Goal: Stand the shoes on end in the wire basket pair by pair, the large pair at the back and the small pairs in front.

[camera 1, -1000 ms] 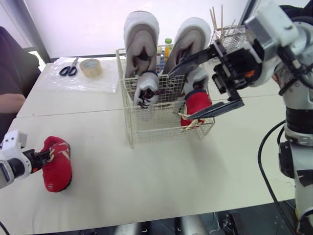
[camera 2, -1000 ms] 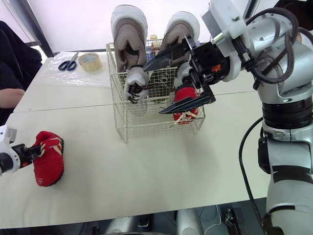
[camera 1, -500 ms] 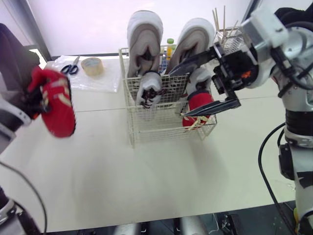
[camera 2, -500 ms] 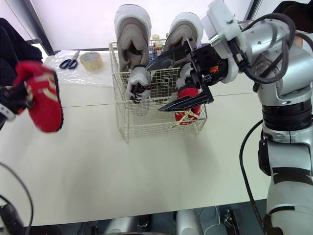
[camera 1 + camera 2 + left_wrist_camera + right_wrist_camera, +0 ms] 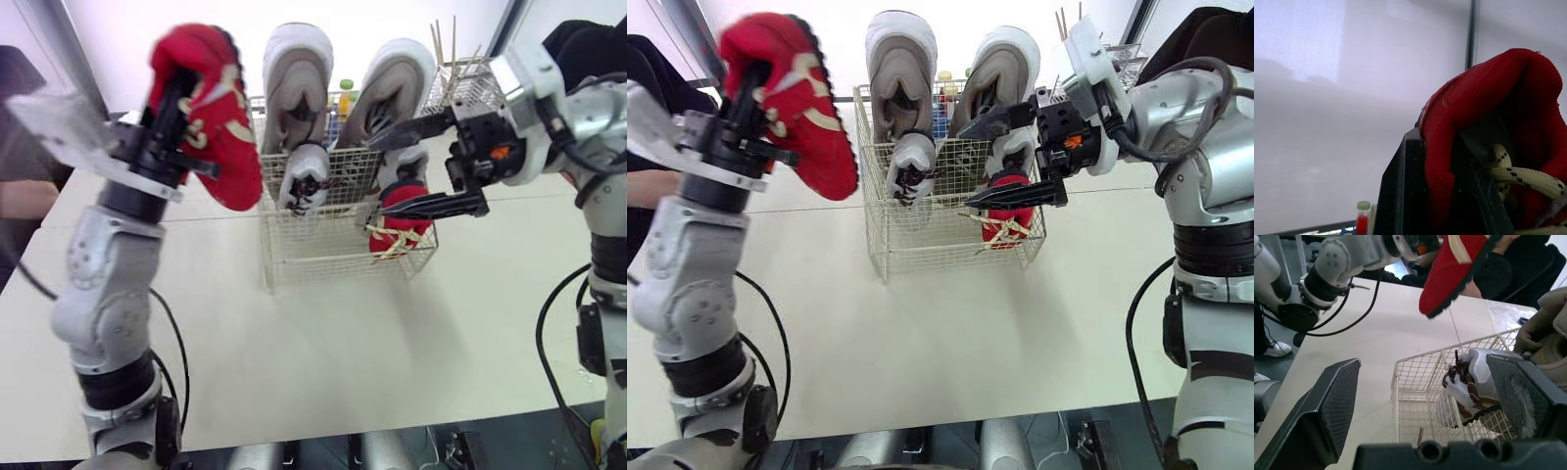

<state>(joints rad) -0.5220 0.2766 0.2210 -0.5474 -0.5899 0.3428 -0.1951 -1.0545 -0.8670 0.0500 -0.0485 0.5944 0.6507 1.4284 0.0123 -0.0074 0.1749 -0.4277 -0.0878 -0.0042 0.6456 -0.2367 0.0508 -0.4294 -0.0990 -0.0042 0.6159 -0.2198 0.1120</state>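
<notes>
My left gripper [image 5: 179, 101] is shut on a small red shoe [image 5: 214, 116], held high in the air just left of the wire basket [image 5: 338, 262], sole facing the basket. Two large beige shoes [image 5: 297, 78] stand on end at the basket's back. In front of them stand two small white shoes [image 5: 306, 178] and, in front of the right one, a second red shoe [image 5: 402, 217]. My right gripper [image 5: 423, 166] is open at the basket's right side, one finger above and one beside that red shoe. The left wrist view has the held red shoe [image 5: 1488, 122] pinched between black fingers [image 5: 1400, 196].
A smaller wire holder [image 5: 462, 80] with wooden sticks stands behind the basket on the right, and a bottle [image 5: 342, 95] behind the basket. A seated person [image 5: 656, 108] is at the table's left end. Bare tabletop [image 5: 343, 343] lies in front of the basket.
My left arm has lifted the red shoe from the table's left front up and rightward toward the basket. The right gripper has drawn slightly right, still open.
</notes>
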